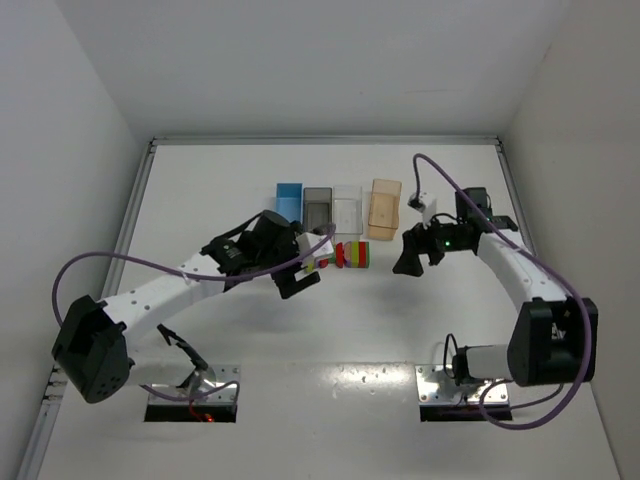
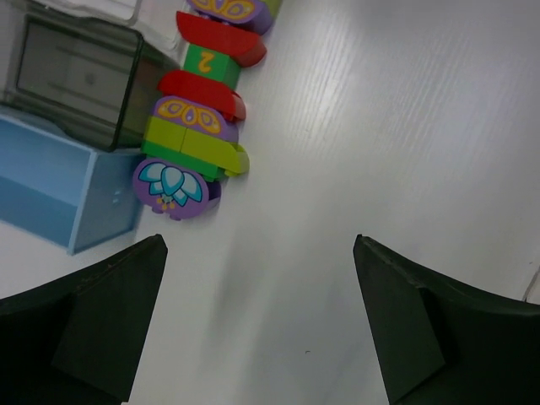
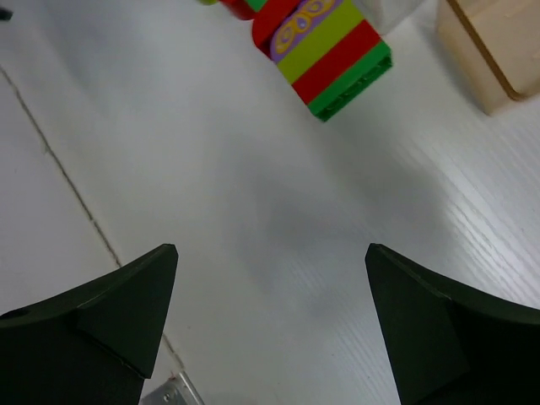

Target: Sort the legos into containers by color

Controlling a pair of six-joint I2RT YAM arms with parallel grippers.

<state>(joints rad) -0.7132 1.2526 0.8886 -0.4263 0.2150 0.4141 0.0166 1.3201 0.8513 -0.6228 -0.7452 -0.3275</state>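
Plainly, the legos lay as 1 joined stack point(image 1: 350, 255) on its side on the counter point(image 1: 330, 335), none of them in a bin yet. Both end effectors were spread wide with nothing between their fingers. The left end effector point(image 2: 259, 253) hovered just left of the stack, nearest its purple brick point(image 2: 173, 186). The right end effector point(image 3: 272, 251) hung to the stack's right, apart from its green brick point(image 3: 350, 84).

Behind the stack stood 4 bins in a row. The blue bin point(image 1: 289, 197) and grey bin point(image 1: 317, 207) were behind its left end, the clear bin point(image 1: 347, 207) was directly behind it, and the orange bin point(image 1: 384, 207) was behind its right end.

The bricks looked like hard, stiff, glossy plastic, so probably light and a little slippery. A stack that light would likely skid if 1 finger nudged it. The press fit between bricks should resist, so parting them would probably need 2 holds, 1 arm at each end. The flat sides of the lime brick point(image 2: 192, 145) and the green brick seemed the surest places to pinch. The rounded red pieces looked likelier to slip out.
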